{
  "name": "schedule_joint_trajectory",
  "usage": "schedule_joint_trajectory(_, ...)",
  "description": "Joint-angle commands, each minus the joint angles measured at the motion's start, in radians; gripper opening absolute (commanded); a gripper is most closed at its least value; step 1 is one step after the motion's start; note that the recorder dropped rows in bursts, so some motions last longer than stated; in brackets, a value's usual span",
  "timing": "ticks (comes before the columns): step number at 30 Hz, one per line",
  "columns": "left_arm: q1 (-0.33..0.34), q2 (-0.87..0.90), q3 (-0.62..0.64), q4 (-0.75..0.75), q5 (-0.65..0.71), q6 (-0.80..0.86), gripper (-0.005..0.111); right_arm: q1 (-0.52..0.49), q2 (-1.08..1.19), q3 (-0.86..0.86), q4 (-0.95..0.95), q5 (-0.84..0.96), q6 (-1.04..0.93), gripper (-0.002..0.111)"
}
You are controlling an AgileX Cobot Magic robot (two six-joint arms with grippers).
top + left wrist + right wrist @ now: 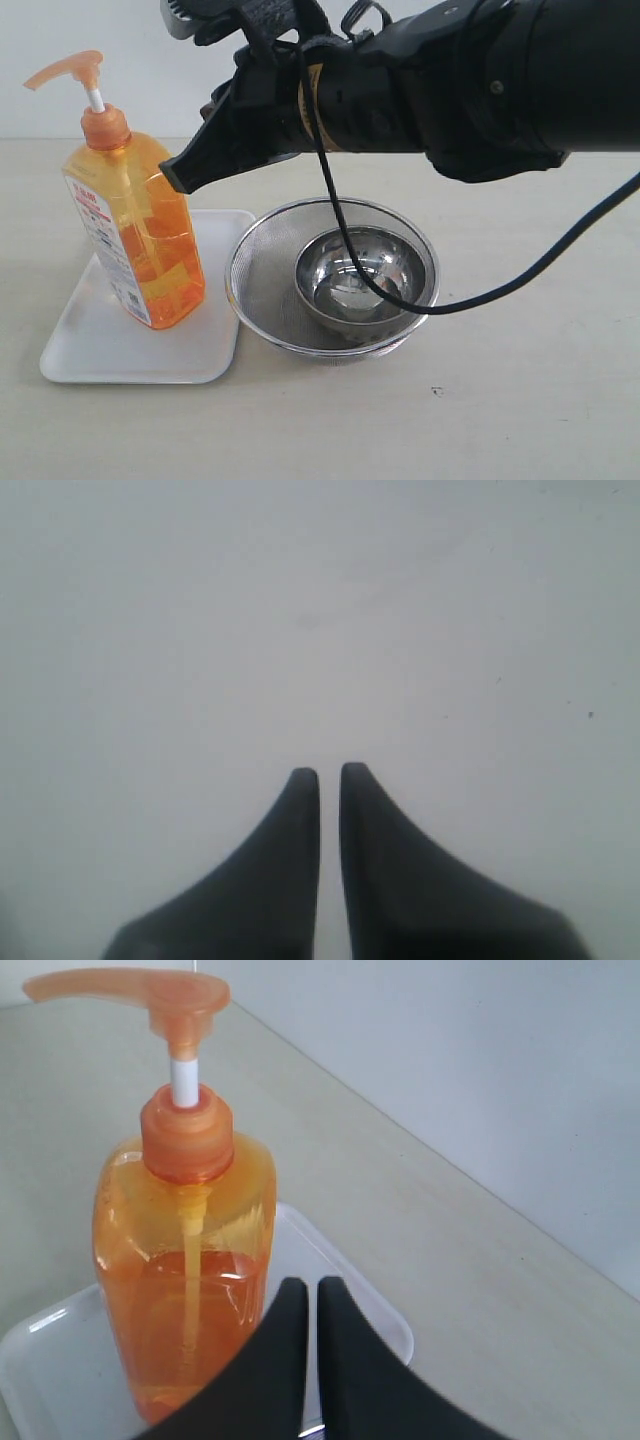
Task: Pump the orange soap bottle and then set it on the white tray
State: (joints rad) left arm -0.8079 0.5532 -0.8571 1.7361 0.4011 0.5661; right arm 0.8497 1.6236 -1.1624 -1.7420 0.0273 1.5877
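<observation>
Right hand (pixel 311 1285) closed, orange soap bottle (pixel 185 1240) base partly hidden

orange soap bottle (pixel 135 235) upright on white tray (pixel 110 345) blocks left; strainer (pixel 262 270) with bowl (pixel 360 270) just right of it. Right arm (pixel 480 80) crosses overhead. Table (pixel 450 420) open near and right.

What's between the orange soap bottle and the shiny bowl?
In the exterior view, a bare strip of the white tray, then the mesh strainer's wall.
</observation>
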Motion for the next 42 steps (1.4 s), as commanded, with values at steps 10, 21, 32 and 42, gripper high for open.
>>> schedule_joint_trajectory(10,-0.001,0.282,-0.484,0.008,0.491,-0.876,0.005,-0.002,-0.007,-0.005,-0.002,0.029,0.004,0.000)
schedule_joint_trajectory(21,-0.001,0.302,-0.756,-0.271,0.485,-0.840,0.005,-0.002,-0.007,-0.005,-0.002,0.028,0.010,0.000)
schedule_joint_trajectory(32,-0.003,0.302,-1.039,-0.469,0.539,-0.813,0.005,-0.002,-0.007,-0.005,-0.002,0.026,0.001,0.000)
schedule_joint_trajectory(42,-0.194,0.302,-1.273,-0.776,0.820,-0.617,0.005,-0.002,-0.007,-0.014,-0.002,0.066,-0.038,0.000)
